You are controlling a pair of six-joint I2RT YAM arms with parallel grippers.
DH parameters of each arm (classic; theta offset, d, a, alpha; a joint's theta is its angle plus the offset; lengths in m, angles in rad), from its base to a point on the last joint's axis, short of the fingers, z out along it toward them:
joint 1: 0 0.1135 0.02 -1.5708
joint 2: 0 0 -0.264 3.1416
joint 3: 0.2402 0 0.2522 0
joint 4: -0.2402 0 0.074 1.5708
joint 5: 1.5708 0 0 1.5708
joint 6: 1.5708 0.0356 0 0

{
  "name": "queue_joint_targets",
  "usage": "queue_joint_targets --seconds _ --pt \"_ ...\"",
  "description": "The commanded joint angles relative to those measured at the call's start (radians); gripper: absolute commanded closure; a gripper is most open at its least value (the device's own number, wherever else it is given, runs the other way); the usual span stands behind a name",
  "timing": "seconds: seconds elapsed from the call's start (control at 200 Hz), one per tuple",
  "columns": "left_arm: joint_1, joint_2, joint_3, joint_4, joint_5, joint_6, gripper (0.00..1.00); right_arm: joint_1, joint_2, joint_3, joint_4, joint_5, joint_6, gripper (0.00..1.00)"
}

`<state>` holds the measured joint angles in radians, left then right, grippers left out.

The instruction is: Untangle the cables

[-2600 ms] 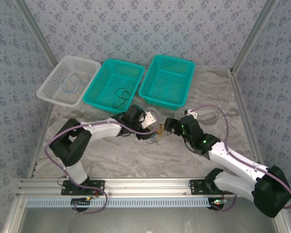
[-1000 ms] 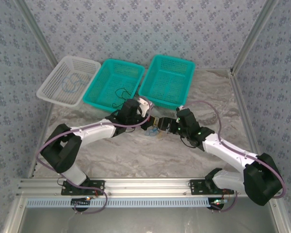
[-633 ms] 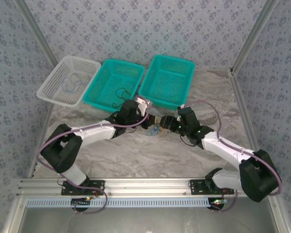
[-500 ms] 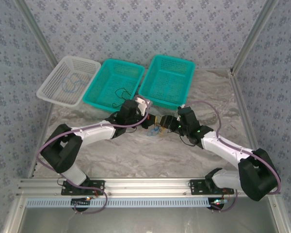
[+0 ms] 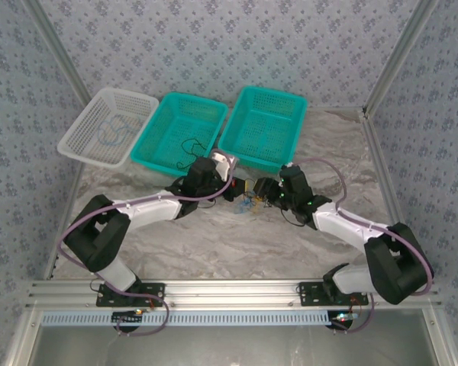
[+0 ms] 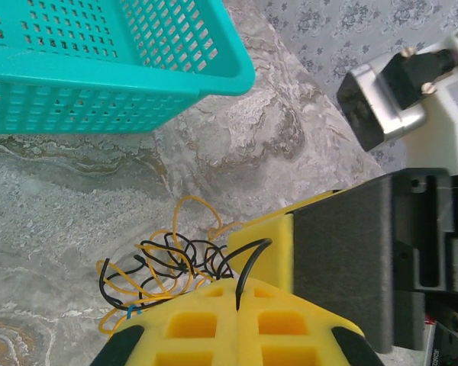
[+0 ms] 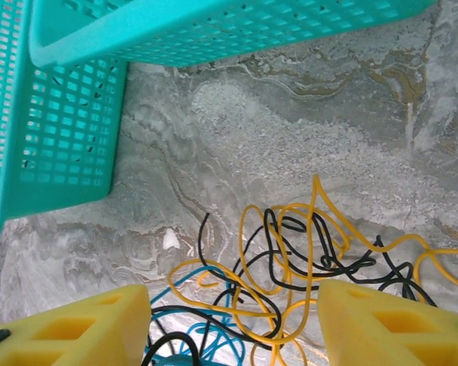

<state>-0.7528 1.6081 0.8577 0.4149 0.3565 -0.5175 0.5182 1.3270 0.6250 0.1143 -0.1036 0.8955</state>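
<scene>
On the marbled bench [image 5: 214, 244], seen from above, the cables [image 5: 249, 204] lie as one small knot just near of the teal baskets [image 5: 252, 156]. The left jaws and right jaws face each other across it. From up there I cannot tell whether either pair is apart.

At the left wrist, the yellow pads [image 6: 191, 328] sit together with a single black strand [image 6: 240, 278] nipped in the seam between them. The rest of the knot lies on the bench to the left.

At the right wrist, the jaws stand wide apart, one pad [image 7: 84, 328] on each side of the yellow, black and blue loops, gripping nothing.

These wires look featherlight, limp yet springy, and thin enough to slip from a pad. The curls will likely snag on one another. A good hold, I judge, is the free yellow loop [image 7: 315, 200] sticking out at the far edge, drawn off slowly against the pinched black strand.
</scene>
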Motion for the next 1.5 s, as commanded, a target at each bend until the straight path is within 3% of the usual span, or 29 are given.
queue_joint_targets --seconds 0.0,0.145,0.27,0.39,0.65,1.034,1.099,1.274,1.284,1.304,1.314,1.499 --pt "0.008 -0.023 -0.025 0.107 0.028 -0.045 1.00 0.001 0.031 -0.010 0.021 0.026 0.009 0.44" --pt "0.023 -0.024 -0.047 0.165 0.043 -0.091 1.00 0.014 0.064 -0.023 0.032 0.030 -0.017 0.54" --pt "0.048 -0.032 -0.071 0.226 0.050 -0.143 1.00 0.020 0.083 -0.013 -0.005 0.060 -0.051 0.76" --pt "0.075 -0.069 -0.085 0.221 0.032 -0.164 1.00 0.020 0.070 -0.011 -0.073 0.117 -0.080 0.87" --pt "0.145 -0.151 -0.102 0.092 -0.059 -0.177 1.00 0.011 0.074 0.034 -0.316 0.299 -0.127 0.88" --pt "0.190 -0.226 -0.148 0.068 -0.106 -0.204 1.00 0.005 0.070 0.044 -0.413 0.370 -0.167 0.89" --pt "0.189 -0.218 -0.149 0.075 -0.078 -0.198 1.00 0.008 0.040 0.037 -0.362 0.306 -0.213 0.82" --pt "0.188 -0.200 -0.136 0.072 -0.045 -0.214 1.00 0.033 -0.084 0.006 -0.160 0.086 -0.422 0.33" --pt "0.189 -0.199 -0.135 0.071 -0.045 -0.217 1.00 0.037 -0.089 0.006 -0.147 0.074 -0.440 0.29" --pt "0.188 -0.199 -0.134 0.072 -0.043 -0.222 1.00 0.040 -0.097 0.004 -0.126 0.036 -0.479 0.06" --pt "0.188 -0.198 -0.134 0.071 -0.044 -0.223 1.00 0.042 -0.099 0.004 -0.116 0.022 -0.501 0.02" --pt "0.188 -0.190 -0.116 0.079 -0.013 -0.277 1.00 0.114 -0.058 0.036 -0.061 -0.016 -0.787 0.00"
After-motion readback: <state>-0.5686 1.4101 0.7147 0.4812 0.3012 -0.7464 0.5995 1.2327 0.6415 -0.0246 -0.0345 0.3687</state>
